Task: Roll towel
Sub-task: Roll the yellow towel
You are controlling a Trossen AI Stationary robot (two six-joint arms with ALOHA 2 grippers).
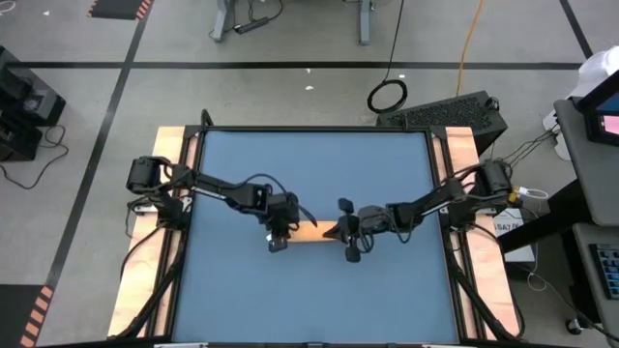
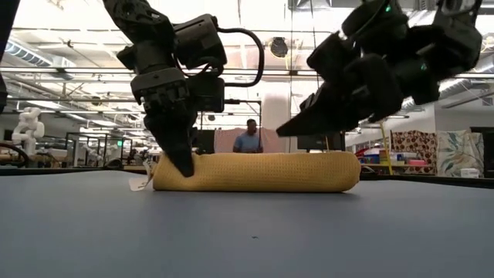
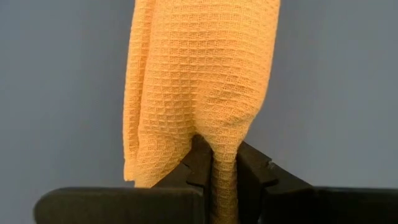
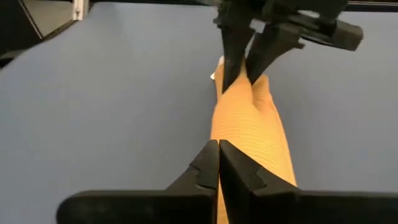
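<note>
Left hand (image 3: 224, 168) pinching rolled towel (image 3: 199, 87), right hand (image 4: 219, 163) closed empty

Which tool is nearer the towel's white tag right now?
Left. The left tool pinches the towel at the tag end; the right tool hangs shut above the opposite half.

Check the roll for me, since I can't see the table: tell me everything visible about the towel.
The towel is an orange-yellow waffle-weave cloth, already rolled into a long, fairly even cylinder lying flat near the middle of the blue table. A small white tag sticks out at one end. The left end effector is shut on a fold at that end. The right end effector is shut, above the other end; it does not touch the cloth.
</note>
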